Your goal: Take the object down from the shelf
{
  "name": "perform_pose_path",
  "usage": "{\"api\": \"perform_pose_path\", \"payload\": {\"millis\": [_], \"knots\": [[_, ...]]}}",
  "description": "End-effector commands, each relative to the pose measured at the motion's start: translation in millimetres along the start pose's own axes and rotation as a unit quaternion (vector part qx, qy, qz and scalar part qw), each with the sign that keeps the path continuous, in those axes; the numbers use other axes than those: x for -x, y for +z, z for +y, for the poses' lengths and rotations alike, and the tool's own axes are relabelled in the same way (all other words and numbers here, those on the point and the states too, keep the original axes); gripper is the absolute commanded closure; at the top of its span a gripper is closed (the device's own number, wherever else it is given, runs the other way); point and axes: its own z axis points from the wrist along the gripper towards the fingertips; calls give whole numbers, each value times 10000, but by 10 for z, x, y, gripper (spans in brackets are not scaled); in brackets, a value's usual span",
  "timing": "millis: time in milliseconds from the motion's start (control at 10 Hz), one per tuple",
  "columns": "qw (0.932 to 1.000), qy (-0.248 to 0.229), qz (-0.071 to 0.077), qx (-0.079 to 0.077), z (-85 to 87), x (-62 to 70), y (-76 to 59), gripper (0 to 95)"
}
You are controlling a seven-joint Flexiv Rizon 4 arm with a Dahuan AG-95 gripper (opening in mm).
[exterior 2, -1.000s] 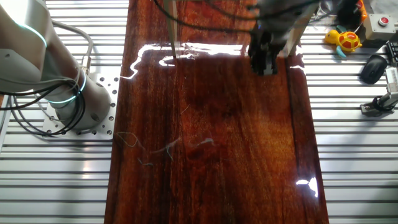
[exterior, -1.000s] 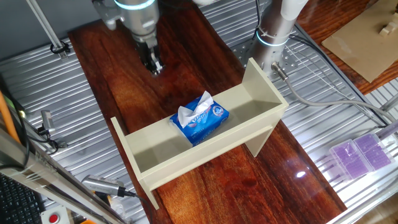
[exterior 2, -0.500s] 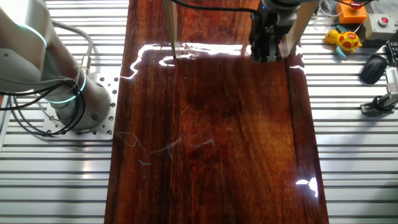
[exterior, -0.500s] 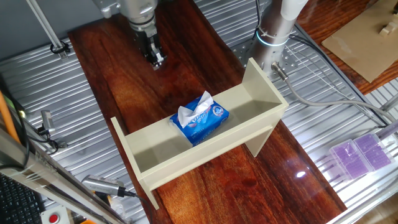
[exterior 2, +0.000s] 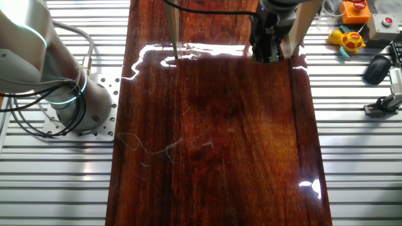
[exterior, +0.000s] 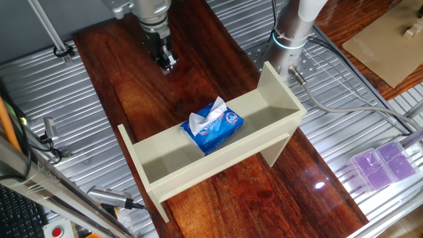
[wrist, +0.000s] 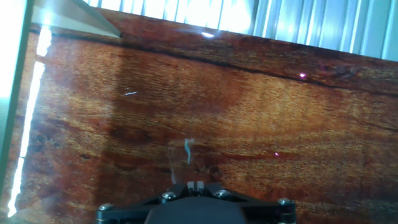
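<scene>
So we've got the blue tissue pack (exterior: 213,126) sitting in the trough of the beige shelf (exterior: 277,89), roughly mid-length, white tissue poking out the top. The tool (exterior: 164,61) hangs over the bare wooden desk (exterior: 125,86) well apart from the shelf, nothing in it, and its fingers look pressed together from what we can see. The hand view mostly shows wood grain and a shelf edge.

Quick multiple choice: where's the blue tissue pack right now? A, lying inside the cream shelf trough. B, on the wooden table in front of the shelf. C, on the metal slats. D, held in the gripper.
A: the blue tissue pack lies inside the cream shelf, while the gripper hangs apart over the wooden table.
</scene>
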Motion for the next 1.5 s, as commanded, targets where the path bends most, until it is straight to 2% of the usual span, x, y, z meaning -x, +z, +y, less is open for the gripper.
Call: {"api": "perform_pose_path", "payload": {"millis": [100,200,300,400,600,700,800,1000,1200,1300,1500], "knots": [[10000,15,31,-9,-1,21,0,950],[10000,17,79,10,0,17,-10,950],[9998,65,207,32,7,12,-59,950],[9994,31,328,56,52,-21,-278,950],[9992,15,385,46,149,-87,-489,950],[9993,9,380,45,217,-120,-655,950],[9993,25,370,39,266,-141,-762,950],[9994,-91,335,40,266,-141,-762,950],[9986,-427,316,55,266,-141,-762,950],[9972,-697,245,76,266,-141,-762,950],[9946,-1005,248,78,266,-141,-762,950]]}}
